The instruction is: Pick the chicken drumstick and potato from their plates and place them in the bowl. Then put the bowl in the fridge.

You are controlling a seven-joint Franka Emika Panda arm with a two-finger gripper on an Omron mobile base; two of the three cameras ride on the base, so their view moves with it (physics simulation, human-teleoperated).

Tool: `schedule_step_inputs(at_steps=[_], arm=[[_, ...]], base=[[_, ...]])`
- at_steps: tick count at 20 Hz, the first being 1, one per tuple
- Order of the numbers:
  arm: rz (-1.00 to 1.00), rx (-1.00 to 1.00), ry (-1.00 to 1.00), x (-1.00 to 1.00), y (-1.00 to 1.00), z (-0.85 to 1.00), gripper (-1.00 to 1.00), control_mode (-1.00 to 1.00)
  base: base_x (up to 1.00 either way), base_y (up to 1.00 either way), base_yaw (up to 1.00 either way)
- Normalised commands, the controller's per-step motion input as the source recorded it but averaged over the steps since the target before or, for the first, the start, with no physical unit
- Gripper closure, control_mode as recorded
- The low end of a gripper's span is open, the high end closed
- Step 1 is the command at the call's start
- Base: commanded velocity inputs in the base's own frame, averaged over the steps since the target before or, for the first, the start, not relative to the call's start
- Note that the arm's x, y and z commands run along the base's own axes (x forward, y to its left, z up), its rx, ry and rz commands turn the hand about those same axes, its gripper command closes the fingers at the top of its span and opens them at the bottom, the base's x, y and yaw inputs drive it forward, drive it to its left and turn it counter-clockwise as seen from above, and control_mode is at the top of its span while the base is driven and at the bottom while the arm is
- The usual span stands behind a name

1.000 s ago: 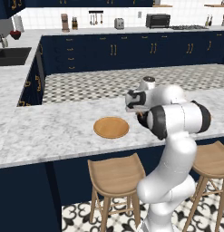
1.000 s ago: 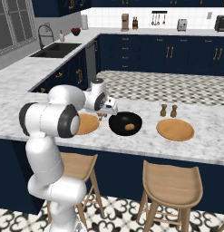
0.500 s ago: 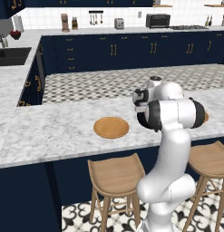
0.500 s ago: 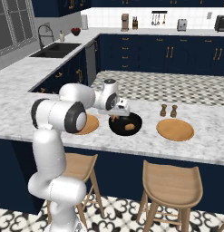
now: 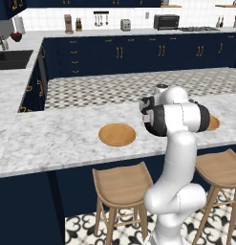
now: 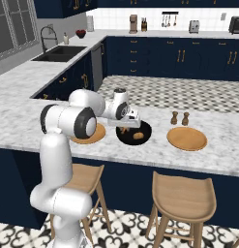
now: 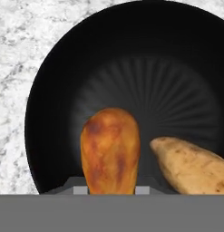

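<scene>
Orange-brown club-shaped chicken drumstick (image 7: pixel 110 149) is held narrowly in the gripper (image 7: pixel 110 192) over the glossy black bowl (image 7: pixel 63 68) (tan oval potato (image 7: pixel 190 163) already inside); release is judged next.

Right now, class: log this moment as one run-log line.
tool: over bowl, gripping drumstick | potato: in bowl | plates: bare | fridge step: pending

The bowl (image 7: pixel 131 68) is glossy black with fine radial ribbing inside. The drumstick (image 7: pixel 110 149) is mottled orange-brown, the potato (image 7: pixel 190 165) tan with faint speckles. The plates (image 6: pixel 187 138) are orange-tan, the counter (image 5: pixel 52 139) white-grey marble, the cabinets (image 6: pixel 155 55) navy.
</scene>
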Motion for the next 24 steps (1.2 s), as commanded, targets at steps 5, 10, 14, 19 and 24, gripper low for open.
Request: schedule_step_inputs(at_steps=[5,10,14,19,24], arm=[[0.0,0.0,-0.02,-0.04,0.0,0.0,-1.0,-1.0],[-0.17,0.06,-0.1,-0.54,0.0,0.49,-1.0,-1.0],[-0.66,0.06,0.05,-0.56,-0.19,0.16,-1.0,-1.0],[-0.77,0.04,0.08,-0.38,-0.25,0.0,-1.0,-1.0],[-0.59,0.17,-0.04,-0.33,-0.34,0.0,-1.0,-1.0]], base=[[0.0,0.0,0.0],[0.0,0.0,0.0],[0.0,0.0,0.0],[0.0,0.0,0.0],[0.0,0.0,0.0]])
